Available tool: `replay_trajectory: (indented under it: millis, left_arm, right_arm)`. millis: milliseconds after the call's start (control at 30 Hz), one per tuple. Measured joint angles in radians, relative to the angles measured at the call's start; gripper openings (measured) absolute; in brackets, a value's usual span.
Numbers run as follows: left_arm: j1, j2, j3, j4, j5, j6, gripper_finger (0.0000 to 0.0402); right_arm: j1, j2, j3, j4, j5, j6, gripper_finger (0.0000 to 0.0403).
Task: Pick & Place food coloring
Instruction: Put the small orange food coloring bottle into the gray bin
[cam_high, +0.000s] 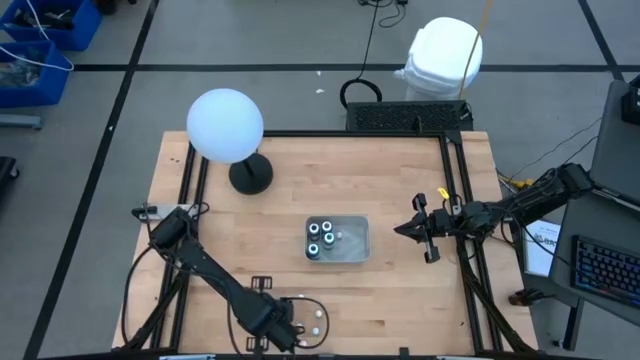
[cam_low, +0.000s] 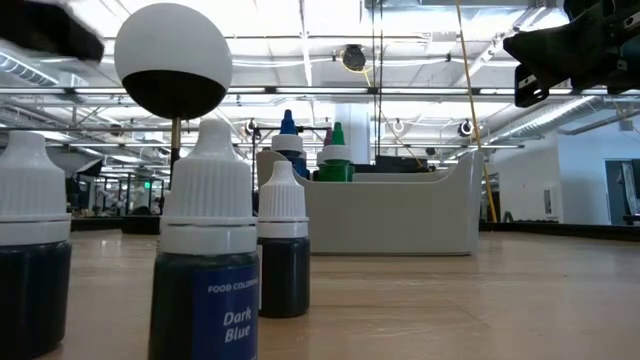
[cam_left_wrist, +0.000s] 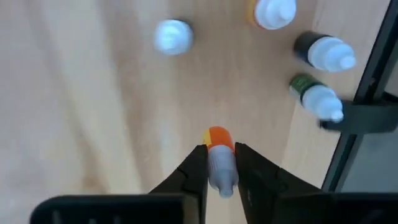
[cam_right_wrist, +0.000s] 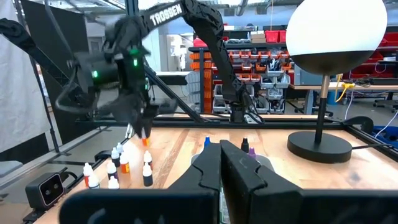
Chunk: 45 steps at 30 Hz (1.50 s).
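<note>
Wooden worktop (cam_high: 400, 200) carried a globe lamp (cam_high: 226, 128) near its far left corner and a clear tray (cam_high: 352, 243) at its middle, several bottles (cam_high: 322, 238) standing inside. The right gripper (cam_high: 404, 229) hung pinched closed beside the tray. At the near edge, the left gripper (cam_left_wrist: 222, 163) clamped an orange bottle (cam_left_wrist: 219, 154) above the loose bottles (cam_left_wrist: 316, 73).

Globe lamp (cam_high: 226, 126) on table (cam_high: 400, 180), beside clear tray (cam_high: 356, 240).
</note>
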Motion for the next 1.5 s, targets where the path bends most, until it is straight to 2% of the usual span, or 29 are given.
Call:
replay_trajectory:
  millis: [167,300,567,900,1133,1333,1500]
  left_arm:
    - [0.048,0.0,0.198,-0.14,-0.08,0.032,0.0061]
    - [0.108,-0.002,0.331,-0.185,-0.137,0.106,0.0061]
    - [0.249,0.014,0.435,-0.175,-0.163,0.314,0.0061]
    - [0.359,0.169,0.621,-0.162,-0.166,0.612,0.0061]
    - [0.406,0.19,0.616,0.002,-0.199,0.758,0.0061]
    - [0.442,0.192,0.616,0.117,-0.233,0.8,0.0061]
    - [0.479,0.192,0.616,0.179,-0.209,0.841,0.0062]
  right_arm:
    - [0.0,0.0,0.0,0.0,0.0,0.0,0.0]
    - [0.0,0.0,0.0,0.0,0.0,0.004,0.0]
    - [0.0,0.0,0.0,-0.007,0.0,0.004,0.0]
    - [0.0,0.0,0.0,-0.015,0.01,-0.009,0.0]
    - [0.0,0.0,0.0,-0.017,0.054,-0.011,0.0]
    - [0.0,0.0,0.0,-0.016,0.054,-0.012,0.0]
    - [0.0,0.0,0.0,-0.015,0.053,-0.013,0.0]
